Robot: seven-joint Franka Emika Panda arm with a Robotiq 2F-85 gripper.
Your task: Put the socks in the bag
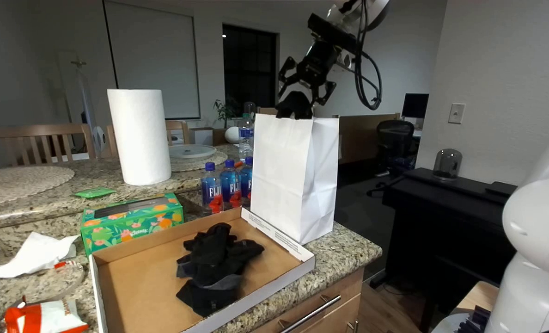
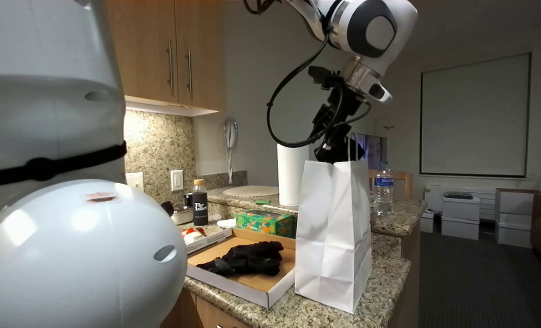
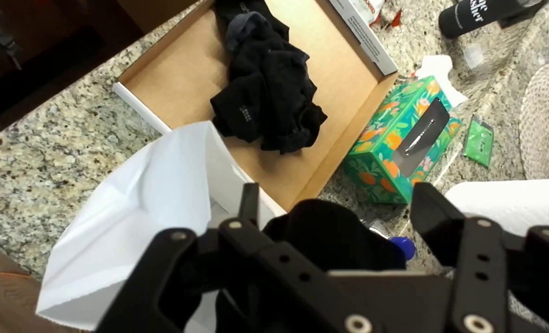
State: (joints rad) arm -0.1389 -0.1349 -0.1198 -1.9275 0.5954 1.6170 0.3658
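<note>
The white paper bag (image 1: 281, 171) stands upright on the counter, and its mouth faces up in the wrist view. My gripper (image 3: 337, 194) is above the bag's rim with its fingers spread wide. A black sock (image 3: 330, 236) sits between them. A gap shows between the sock and the finger (image 3: 434, 210) on the right of the wrist view. In an exterior view this sock (image 1: 295, 105) hangs at the bag's top edge, partly over the rim; how far it reaches inside is hidden. The other socks (image 1: 216, 266) lie heaped in the shallow cardboard tray (image 1: 136, 286).
The tray's end is close against the bag. Behind the tray are a green floral tissue box (image 1: 133, 222) and blue-capped water bottles (image 1: 230, 182). A paper towel roll (image 1: 140, 138) stands on the raised ledge. The counter edge (image 2: 380, 300) runs near the bag.
</note>
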